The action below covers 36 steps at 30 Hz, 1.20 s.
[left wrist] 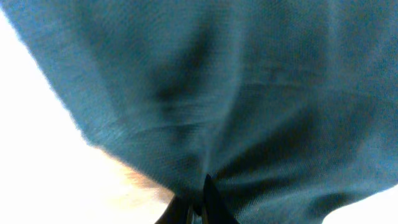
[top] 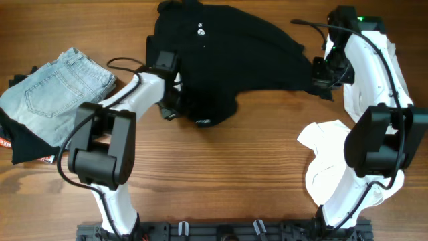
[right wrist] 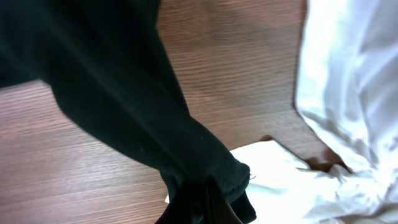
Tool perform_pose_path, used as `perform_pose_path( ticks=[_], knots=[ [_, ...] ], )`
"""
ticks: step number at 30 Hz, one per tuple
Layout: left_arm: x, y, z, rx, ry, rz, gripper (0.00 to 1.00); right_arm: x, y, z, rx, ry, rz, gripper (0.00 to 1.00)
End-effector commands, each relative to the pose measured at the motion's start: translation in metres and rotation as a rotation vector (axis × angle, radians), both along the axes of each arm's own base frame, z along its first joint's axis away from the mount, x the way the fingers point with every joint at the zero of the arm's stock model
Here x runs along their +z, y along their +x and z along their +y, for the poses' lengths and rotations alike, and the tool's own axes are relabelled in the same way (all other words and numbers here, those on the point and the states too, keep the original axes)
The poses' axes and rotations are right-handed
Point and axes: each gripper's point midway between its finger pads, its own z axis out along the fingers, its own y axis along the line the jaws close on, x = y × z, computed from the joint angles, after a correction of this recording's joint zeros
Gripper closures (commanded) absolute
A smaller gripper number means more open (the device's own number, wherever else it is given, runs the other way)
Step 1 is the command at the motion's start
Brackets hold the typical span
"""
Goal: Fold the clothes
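Bunching at the fingertips, the black shirt is held by both claws: the left gripper is closed on its fabric, and the right gripper is closed on a gathered edge. Farther out, the shirt is spread between them on the table, with jeans at the left and a white garment at the right.

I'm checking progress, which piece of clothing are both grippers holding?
The black shirt with a small white logo, stretched between left gripper and right gripper; the blue denim shorts and white garment lie apart.
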Motion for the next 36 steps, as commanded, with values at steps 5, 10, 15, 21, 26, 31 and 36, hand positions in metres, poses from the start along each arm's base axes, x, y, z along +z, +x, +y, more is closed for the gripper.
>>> perform_pose_path(
  ticks=[5, 10, 15, 21, 26, 31, 36],
  knots=[
    [0.042, -0.012, 0.121, 0.211, 0.071, 0.035, 0.96, 0.004, -0.040, -0.063, -0.170, -0.121, 0.117, 0.96],
    [0.058, -0.059, 0.108, 0.172, 0.034, 0.200, 0.96, -0.020, -0.070, -0.027, -0.102, 0.074, 0.246, 0.96],
    [0.061, -0.079, 0.103, 0.127, 0.042, 0.271, 0.96, -0.043, -0.104, -0.018, -0.104, 0.104, 0.369, 0.95],
    [0.086, -0.097, 0.107, 0.124, 0.067, 0.279, 0.96, -0.055, -0.119, -0.010, -0.118, 0.137, 0.414, 0.96],
    [0.115, -0.101, 0.113, 0.139, 0.096, 0.179, 0.96, -0.055, -0.119, -0.007, -0.118, 0.158, 0.410, 0.96],
    [0.120, -0.086, 0.113, 0.150, 0.090, 0.092, 0.96, -0.060, -0.105, 0.003, -0.079, 0.234, 0.349, 0.95],
    [0.121, -0.029, 0.114, 0.173, 0.075, -0.130, 0.96, -0.068, -0.066, 0.021, -0.017, 0.360, 0.175, 0.96]
  ],
)
